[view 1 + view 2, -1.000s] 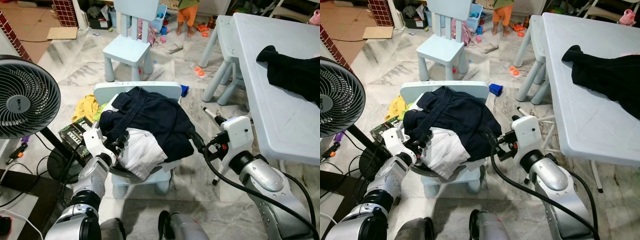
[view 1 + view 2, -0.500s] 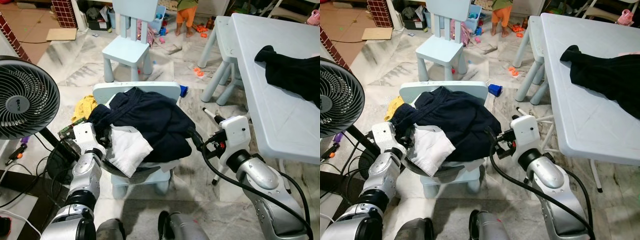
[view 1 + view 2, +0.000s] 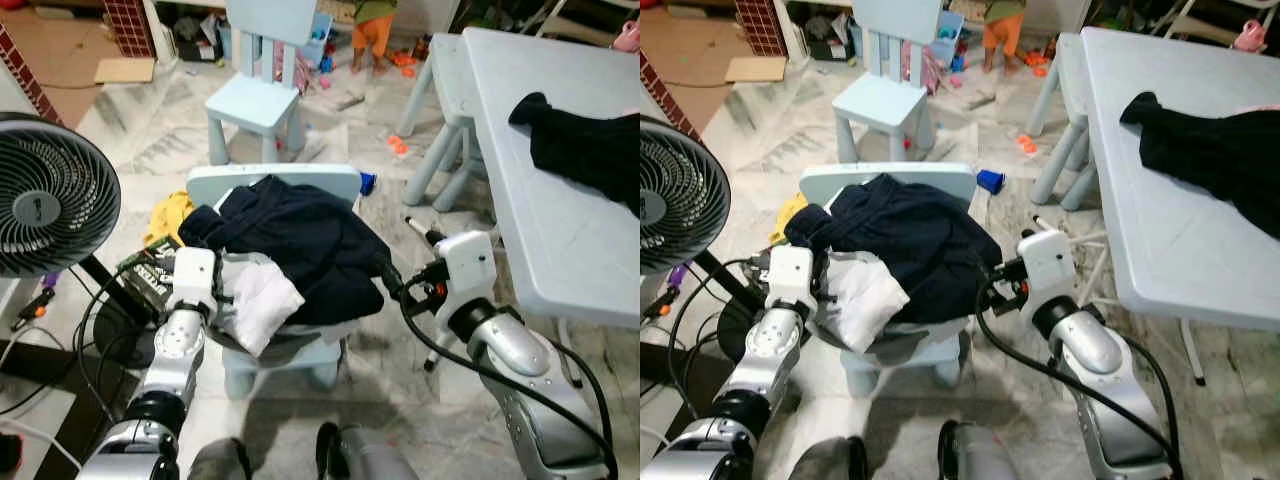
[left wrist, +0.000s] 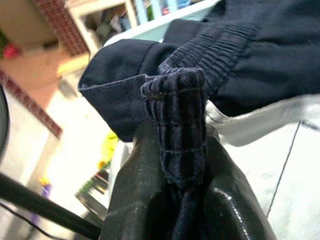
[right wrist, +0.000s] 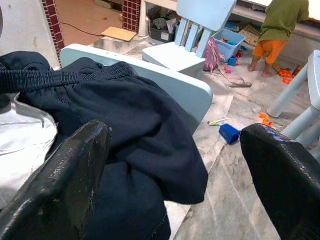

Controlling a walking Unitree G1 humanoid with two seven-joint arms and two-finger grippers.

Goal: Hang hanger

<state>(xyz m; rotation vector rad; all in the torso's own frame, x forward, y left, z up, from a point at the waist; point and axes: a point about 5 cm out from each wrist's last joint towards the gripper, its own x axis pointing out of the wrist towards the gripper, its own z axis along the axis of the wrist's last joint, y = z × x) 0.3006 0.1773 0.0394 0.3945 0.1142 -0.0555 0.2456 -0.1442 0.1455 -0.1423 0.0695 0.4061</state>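
The left gripper (image 4: pixel 182 200) is clenching its jaws on a ribbed fold of the dark navy garment (image 3: pixel 300 240), which is lying heaped over a white cloth (image 3: pixel 255 300) on the small pale-blue chair (image 3: pixel 275 182). The right gripper (image 5: pixel 175 170) is hovering at the garment's right edge, jaws spread wide and holding nothing. A fan (image 3: pixel 50 195) is standing at the left.
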